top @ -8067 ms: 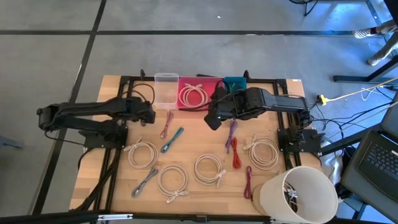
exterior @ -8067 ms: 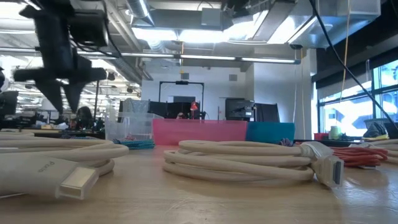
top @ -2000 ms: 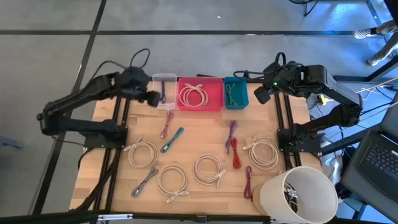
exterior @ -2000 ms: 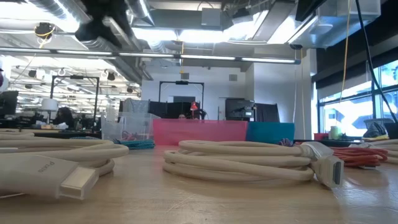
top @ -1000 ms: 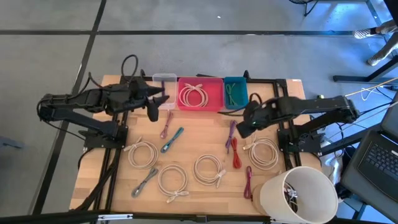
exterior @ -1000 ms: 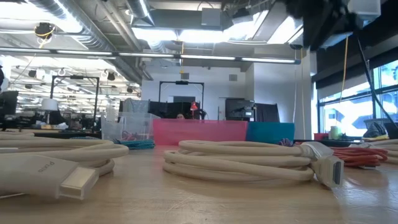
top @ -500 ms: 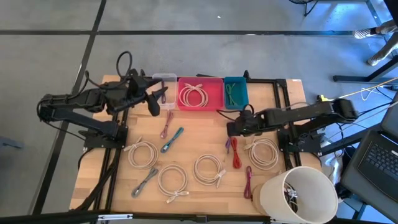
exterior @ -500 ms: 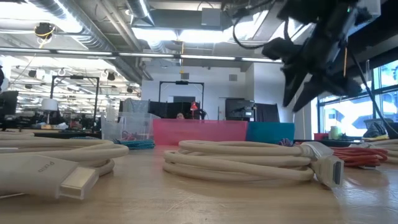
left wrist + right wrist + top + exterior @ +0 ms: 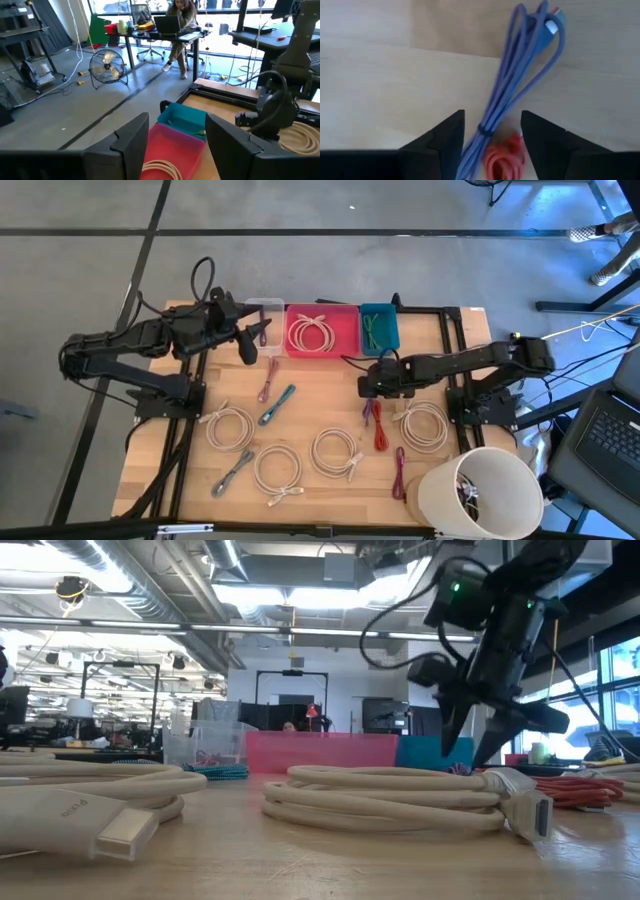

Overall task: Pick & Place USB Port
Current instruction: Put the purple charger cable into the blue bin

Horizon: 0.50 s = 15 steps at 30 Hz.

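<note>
Right of the table's centre in the high view, the right gripper (image 9: pixel 367 383) hangs low over the wooden table (image 9: pixel 320 415), its two dark fingers (image 9: pixel 447 137) spread apart with the bundled purple USB cable (image 9: pixel 515 85) lying on the wood between and ahead of them, not touched as far as the wrist view shows. A red cable (image 9: pixel 506 150) lies just beside the purple one's near end. Toward the upper left of the high view, the left gripper (image 9: pixel 247 348) waits beside the clear bin (image 9: pixel 266 325), jaws also spread. Along the table's upper edge sit the pink bin (image 9: pixel 321 330) holding a coiled white cable and the teal bin (image 9: pixel 379 327). Several white coiled cables (image 9: pixel 336 450) lie across the lower half of the table, and a white bucket (image 9: pixel 480 492) stands at the lower right.
</note>
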Motion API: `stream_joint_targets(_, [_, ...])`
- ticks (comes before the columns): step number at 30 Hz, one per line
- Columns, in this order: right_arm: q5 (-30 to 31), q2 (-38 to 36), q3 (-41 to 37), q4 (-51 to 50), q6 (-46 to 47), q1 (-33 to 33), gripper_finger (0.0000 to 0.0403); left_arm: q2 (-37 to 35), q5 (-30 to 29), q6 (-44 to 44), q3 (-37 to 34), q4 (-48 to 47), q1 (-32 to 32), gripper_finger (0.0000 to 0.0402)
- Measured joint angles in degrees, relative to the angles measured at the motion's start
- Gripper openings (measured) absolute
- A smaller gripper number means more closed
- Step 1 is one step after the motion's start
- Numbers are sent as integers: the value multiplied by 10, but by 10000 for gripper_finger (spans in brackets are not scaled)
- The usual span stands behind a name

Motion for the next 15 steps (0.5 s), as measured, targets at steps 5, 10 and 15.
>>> stream_joint_targets(5, [0,45,1,8,-12,0,207,0,0,0,0,0,7,189])
stream_joint_targets(10, [1,67,3,17,-13,0,195,0,0,0,0,-2,7,189])
stream_joint_targets(15, [1,64,2,24,-13,0,150,0,0,0,0,-4,7,189])
